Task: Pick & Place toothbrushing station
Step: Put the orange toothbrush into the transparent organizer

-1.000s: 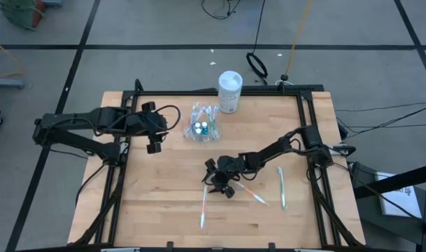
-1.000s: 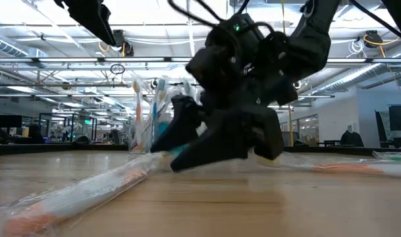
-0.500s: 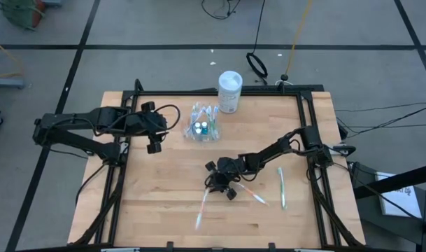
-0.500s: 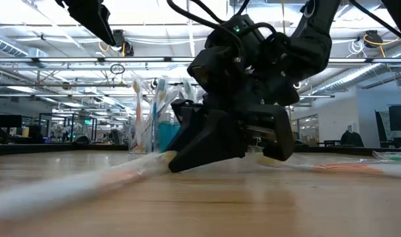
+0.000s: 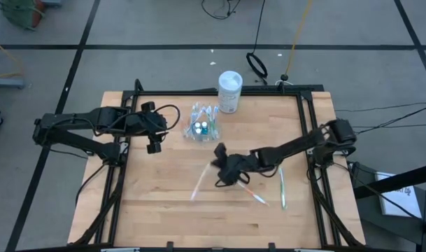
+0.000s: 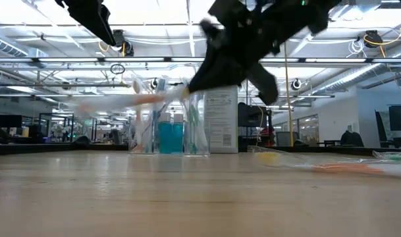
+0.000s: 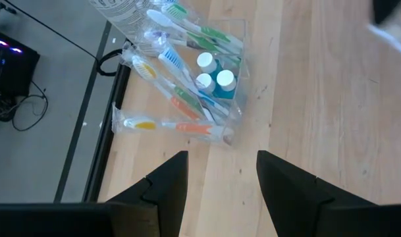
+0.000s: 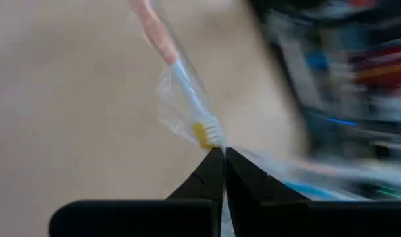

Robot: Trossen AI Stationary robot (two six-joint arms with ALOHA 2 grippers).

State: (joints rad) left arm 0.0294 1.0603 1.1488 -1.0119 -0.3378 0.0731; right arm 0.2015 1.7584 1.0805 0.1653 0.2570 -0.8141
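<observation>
Pinching only the wrapper end of a toothbrush above mid-table, the right gripper risks letting it slip before the cup – the left gripper, fingers apart, waits beside it.

One camera hangs above me, looking straight down on the whole table. Another sits at tabletop level, facing the room. My wrist cameras look close past my fingers. High, low and left wrist views share the clear cup.
</observation>
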